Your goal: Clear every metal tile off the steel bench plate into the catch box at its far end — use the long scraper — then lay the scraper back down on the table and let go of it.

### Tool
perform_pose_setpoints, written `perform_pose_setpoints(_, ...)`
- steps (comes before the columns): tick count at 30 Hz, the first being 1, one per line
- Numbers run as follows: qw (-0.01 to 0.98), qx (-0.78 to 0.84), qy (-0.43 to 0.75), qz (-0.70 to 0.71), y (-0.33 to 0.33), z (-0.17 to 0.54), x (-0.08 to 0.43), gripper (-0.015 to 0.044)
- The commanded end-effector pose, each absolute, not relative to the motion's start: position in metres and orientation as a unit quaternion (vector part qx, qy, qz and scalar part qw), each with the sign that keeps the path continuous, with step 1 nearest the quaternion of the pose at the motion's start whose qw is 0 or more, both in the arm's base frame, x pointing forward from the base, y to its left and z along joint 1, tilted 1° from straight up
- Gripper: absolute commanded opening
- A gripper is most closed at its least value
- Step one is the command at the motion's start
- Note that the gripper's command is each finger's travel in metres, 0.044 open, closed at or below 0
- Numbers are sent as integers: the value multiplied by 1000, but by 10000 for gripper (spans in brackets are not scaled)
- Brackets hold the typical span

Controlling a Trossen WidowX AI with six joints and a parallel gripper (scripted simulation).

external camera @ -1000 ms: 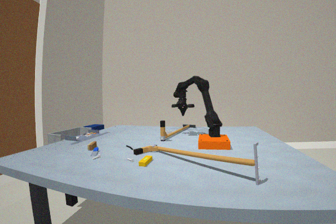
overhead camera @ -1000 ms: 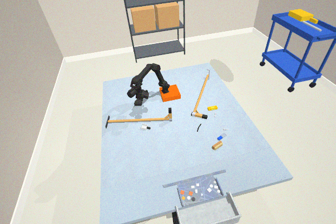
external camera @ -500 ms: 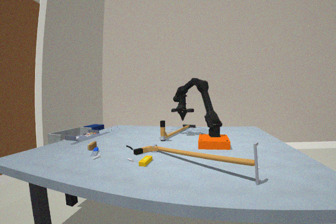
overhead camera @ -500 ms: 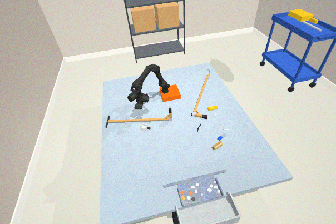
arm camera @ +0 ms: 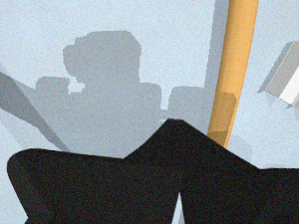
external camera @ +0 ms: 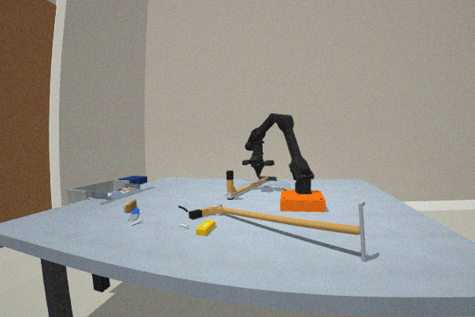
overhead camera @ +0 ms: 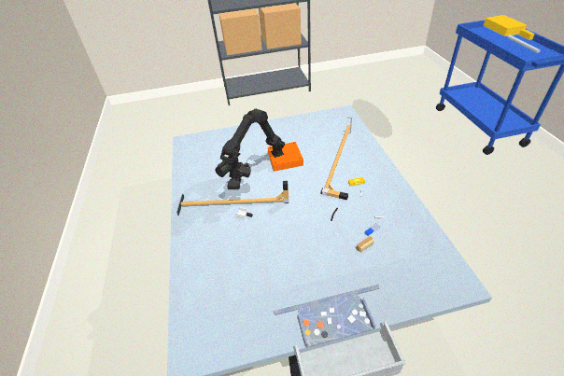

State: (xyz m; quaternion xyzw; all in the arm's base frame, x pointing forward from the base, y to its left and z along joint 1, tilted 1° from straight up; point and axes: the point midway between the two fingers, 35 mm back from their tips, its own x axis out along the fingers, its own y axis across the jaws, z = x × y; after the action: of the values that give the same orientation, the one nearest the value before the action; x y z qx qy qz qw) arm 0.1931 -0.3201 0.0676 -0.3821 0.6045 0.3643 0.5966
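My gripper (overhead camera: 233,186) (external camera: 259,176) (arm camera: 173,125) is shut and empty, pointing down above the table beside the handle of a long wooden tool (overhead camera: 224,201) (external camera: 252,185) (arm camera: 239,59). This tool lies with a wide dark blade at its left end and an upright black-tipped grip at its right end. A second long wooden tool (overhead camera: 338,158) (external camera: 291,221) has a thin grey metal head. Which one is the scraper, I cannot tell for certain. Several white, orange, yellow and dark tiles (overhead camera: 320,325) lie on the bench plate (overhead camera: 312,313). The catch box (overhead camera: 393,346) (external camera: 80,195) adjoins it and looks empty.
A grey bar (overhead camera: 327,299) runs along the plate's near-arm side. A white scoop (overhead camera: 242,213) (arm camera: 289,79) lies beside the first tool's handle. A yellow block (overhead camera: 357,181) (external camera: 206,227), a wooden block (overhead camera: 365,243) (external camera: 130,206) and a black curved strip (overhead camera: 333,214) lie about. The arm stands on an orange base (overhead camera: 287,158) (external camera: 303,201).
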Motion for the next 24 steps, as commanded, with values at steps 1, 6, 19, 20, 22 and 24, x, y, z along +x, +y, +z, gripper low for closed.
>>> perform_pose_setpoints(1,595,-383,602,370,-319,53,193,0)
perform_pose_setpoints(6,594,-385,601,371,-318,40,192,0)
perform_pose_setpoints(19,592,-389,598,376,-314,8,189,0)
perform_pose_setpoints(20,592,-389,598,376,-313,5,188,0)
perform_pose_setpoints(22,591,-389,597,377,-312,1,188,0)
perform_pose_setpoints(24,591,-390,597,377,-312,-1,187,0)
